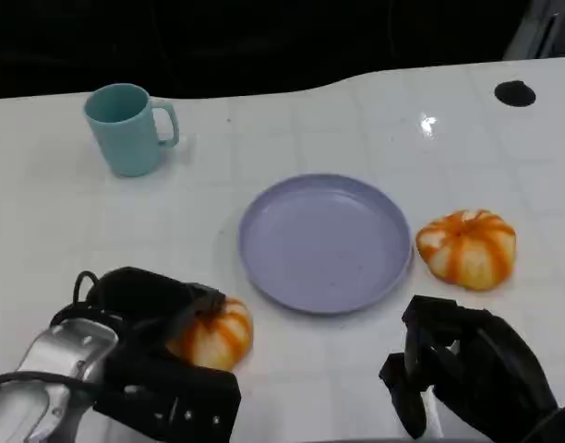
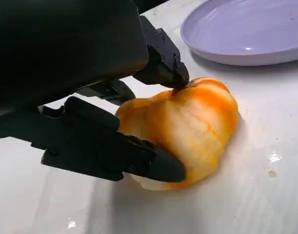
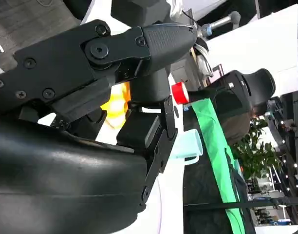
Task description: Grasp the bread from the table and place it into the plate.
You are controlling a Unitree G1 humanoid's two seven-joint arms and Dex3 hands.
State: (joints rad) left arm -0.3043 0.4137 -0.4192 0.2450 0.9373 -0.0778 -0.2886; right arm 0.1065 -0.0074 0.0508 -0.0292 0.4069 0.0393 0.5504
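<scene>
White surface (image 1: 292, 120): left hand (image 1: 144, 318) fingers (image 2: 158, 168) open around orange-striped bread (image 1: 213, 334) at plate's (image 1: 325, 242) 7 o'clock for transfer; right hand (image 1: 462, 365) curled, holding nothing.

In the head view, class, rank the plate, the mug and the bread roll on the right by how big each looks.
1. Plate, clearly largest.
2. Bread roll on the right and mug: too alike to rank, and the mug sits farther from the camera.
</scene>
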